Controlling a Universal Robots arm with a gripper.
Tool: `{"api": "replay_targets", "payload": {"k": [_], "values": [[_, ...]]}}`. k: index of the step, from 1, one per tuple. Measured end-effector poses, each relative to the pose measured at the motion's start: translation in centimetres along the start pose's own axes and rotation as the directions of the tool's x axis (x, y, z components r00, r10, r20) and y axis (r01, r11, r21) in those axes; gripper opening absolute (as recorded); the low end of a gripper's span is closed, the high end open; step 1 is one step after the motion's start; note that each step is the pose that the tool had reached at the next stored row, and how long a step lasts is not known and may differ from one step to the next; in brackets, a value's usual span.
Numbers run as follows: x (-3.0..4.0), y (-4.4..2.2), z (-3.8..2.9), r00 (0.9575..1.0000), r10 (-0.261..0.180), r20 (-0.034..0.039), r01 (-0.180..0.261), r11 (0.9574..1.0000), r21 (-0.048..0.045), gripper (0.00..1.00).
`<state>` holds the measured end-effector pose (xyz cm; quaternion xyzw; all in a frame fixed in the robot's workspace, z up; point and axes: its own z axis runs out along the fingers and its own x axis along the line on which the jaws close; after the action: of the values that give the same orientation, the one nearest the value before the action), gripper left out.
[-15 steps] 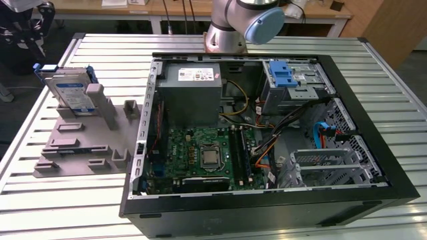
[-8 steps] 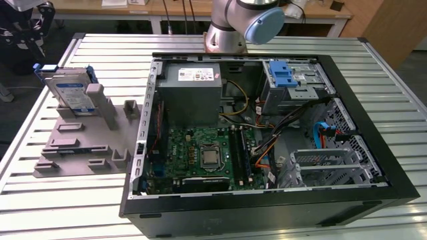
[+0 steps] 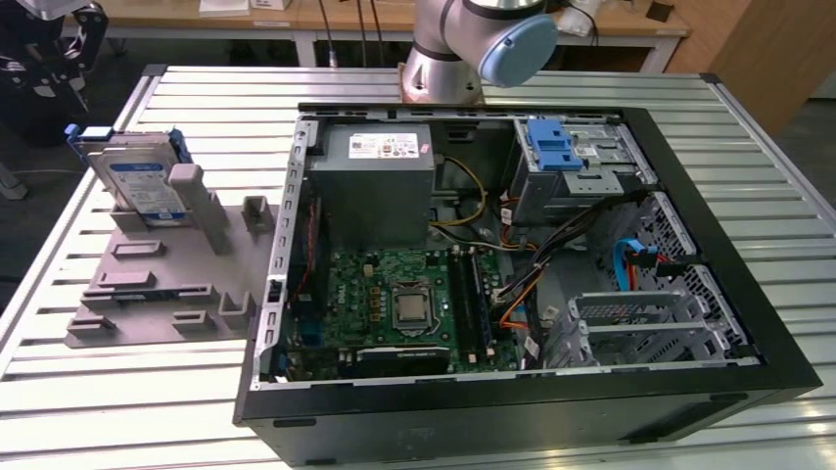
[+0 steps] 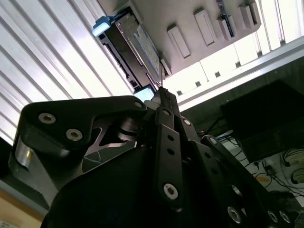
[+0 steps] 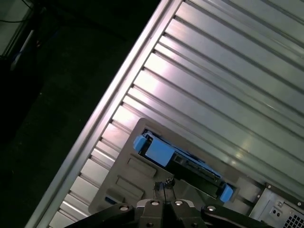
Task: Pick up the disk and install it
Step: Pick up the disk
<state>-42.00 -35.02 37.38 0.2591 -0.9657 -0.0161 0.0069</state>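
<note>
Slatted table (image 3: 751, 147): disk (image 3: 137, 181) upright in grey stand (image 3: 144, 294); fingers (image 5: 160, 191) closed together, empty, clear of disk.

The black gripper (image 4: 163, 92) points at the disk (image 4: 137, 42) (blue at one end), which sits in a grey holder (image 4: 190, 19) on the ribbed table (image 4: 47, 61).

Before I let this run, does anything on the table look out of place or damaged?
Nothing stands out. The disk stands on edge in its slot on the grey holder, beside the open computer case. The case lies flat on the slatted table, its cables tucked inside.
</note>
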Motion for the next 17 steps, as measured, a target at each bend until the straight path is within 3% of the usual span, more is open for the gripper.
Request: {"api": "replay_targets", "payload": {"k": [10,14,17], "values": [[0.00,0.00,0.01,0.9976,-0.070,-0.0034,0.070,0.9976,0.0022,0.11],[0.00,0.00,0.01,0.9937,-0.112,-0.0040,0.112,0.9937,0.0030,0.11],[0.00,0.00,0.01,0.9883,-0.153,-0.0038,0.153,0.9883,0.0043,0.11]]}}
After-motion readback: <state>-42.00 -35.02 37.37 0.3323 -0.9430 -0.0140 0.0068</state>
